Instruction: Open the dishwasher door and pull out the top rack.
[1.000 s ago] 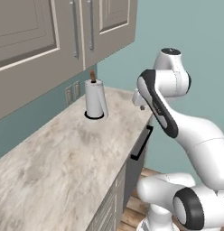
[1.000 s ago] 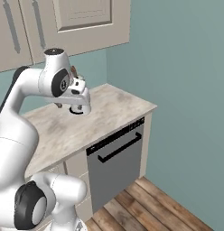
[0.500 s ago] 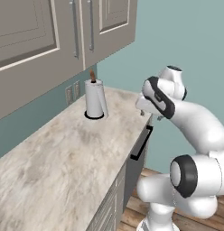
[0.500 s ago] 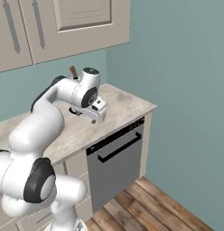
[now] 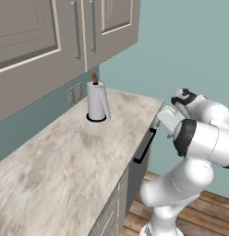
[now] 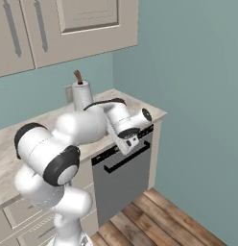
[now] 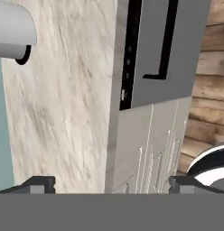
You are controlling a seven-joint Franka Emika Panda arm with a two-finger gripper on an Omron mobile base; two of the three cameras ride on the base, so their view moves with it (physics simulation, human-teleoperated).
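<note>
The dishwasher door point(image 6: 122, 180), shut beneath the worktop point(image 5: 65, 161), looks a stiff, hinged panel best gripped at its black bar handle point(image 6: 126, 158); the end effector point(image 6: 131, 143) hovers fully open, empty.

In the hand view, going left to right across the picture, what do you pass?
Paper towel roll → marbled countertop → black control strip → dishwasher door → black bar handle → wooden floor.
</note>
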